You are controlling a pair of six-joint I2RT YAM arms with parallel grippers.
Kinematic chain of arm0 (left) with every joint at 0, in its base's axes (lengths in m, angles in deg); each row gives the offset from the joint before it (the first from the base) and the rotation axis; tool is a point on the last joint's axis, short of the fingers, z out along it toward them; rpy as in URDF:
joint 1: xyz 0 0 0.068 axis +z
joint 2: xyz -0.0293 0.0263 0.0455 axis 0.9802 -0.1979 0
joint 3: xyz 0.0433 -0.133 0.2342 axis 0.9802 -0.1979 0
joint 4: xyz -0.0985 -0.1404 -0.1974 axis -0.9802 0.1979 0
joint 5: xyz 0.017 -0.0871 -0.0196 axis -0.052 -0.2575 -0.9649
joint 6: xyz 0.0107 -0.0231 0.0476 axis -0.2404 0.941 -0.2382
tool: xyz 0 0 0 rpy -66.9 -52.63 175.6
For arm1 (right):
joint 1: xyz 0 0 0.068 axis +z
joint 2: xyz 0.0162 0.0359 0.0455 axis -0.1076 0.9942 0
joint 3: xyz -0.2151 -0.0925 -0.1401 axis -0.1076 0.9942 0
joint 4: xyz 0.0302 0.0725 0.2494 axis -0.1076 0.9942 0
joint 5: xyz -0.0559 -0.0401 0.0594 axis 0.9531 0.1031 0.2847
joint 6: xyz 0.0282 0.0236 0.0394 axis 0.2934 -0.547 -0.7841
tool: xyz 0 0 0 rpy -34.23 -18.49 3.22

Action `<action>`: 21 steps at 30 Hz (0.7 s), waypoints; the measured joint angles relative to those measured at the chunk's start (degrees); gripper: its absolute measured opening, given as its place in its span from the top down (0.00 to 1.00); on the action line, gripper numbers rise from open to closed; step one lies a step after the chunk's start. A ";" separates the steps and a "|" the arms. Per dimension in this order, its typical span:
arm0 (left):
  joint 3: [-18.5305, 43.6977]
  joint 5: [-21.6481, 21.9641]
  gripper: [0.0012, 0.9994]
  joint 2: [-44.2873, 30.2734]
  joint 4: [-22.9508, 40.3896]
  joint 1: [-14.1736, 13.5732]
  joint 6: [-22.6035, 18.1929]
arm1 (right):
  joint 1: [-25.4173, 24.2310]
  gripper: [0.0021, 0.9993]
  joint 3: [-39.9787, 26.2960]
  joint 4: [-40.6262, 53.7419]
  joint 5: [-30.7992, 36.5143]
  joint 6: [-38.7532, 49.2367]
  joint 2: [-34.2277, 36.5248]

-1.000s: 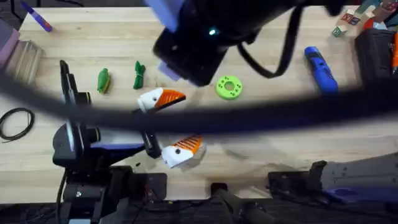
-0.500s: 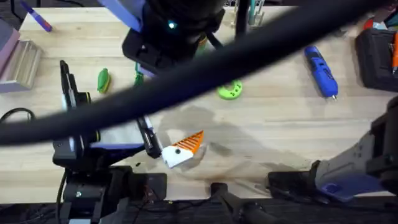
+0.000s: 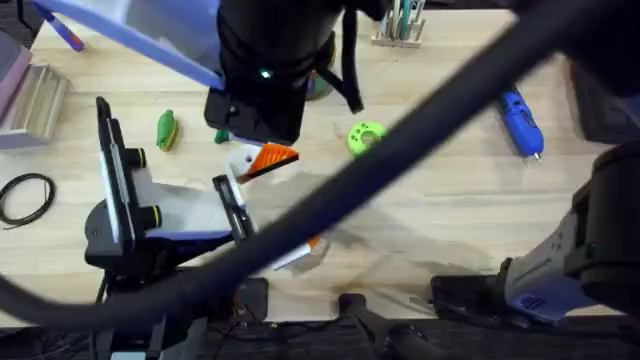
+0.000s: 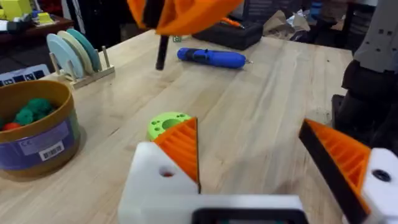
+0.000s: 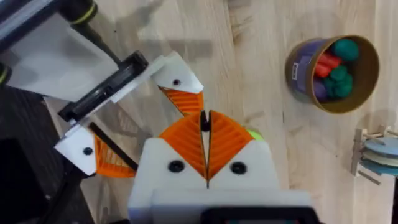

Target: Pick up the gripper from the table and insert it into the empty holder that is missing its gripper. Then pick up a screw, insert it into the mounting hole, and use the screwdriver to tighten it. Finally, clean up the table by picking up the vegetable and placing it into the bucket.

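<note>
My left gripper (image 4: 249, 130) is open, and both of its white mounts carry orange ribbed fingers. My right gripper (image 5: 204, 117) hangs just above the white holder (image 5: 177, 79), near its round mounting hole. It is shut on a thin black screw (image 4: 161, 53) that points down. From overhead, the right arm reaches across the table, large and blurred, over the left jaw (image 3: 268, 160). The blue screwdriver (image 3: 520, 122) lies at the far right. A green vegetable (image 3: 166, 130) lies at the left. The brown bucket (image 5: 336, 71) holds red and green pieces.
A bright-green disc with holes (image 3: 366, 139) lies mid-table. A rack of round plates (image 4: 74, 56) stands beyond the bucket. A purple marker (image 3: 62, 30) is at the far left corner, and a black cable loop (image 3: 25, 195) lies at the left edge.
The right arm has swung left and farther across the table, bringing its shut gripper over the left arm's jaw. Its cable now sweeps diagonally through the overhead view.
</note>
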 joint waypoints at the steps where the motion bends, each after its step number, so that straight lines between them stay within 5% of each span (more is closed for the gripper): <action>1: 0.00 0.00 0.01 -0.01 0.00 0.00 0.00 | 0.02 1.00 0.00 0.01 -0.02 0.52 0.04; 21: 0.00 0.00 0.01 0.01 0.00 0.00 0.00 | 0.07 1.00 -0.02 0.69 -5.33 17.07 0.25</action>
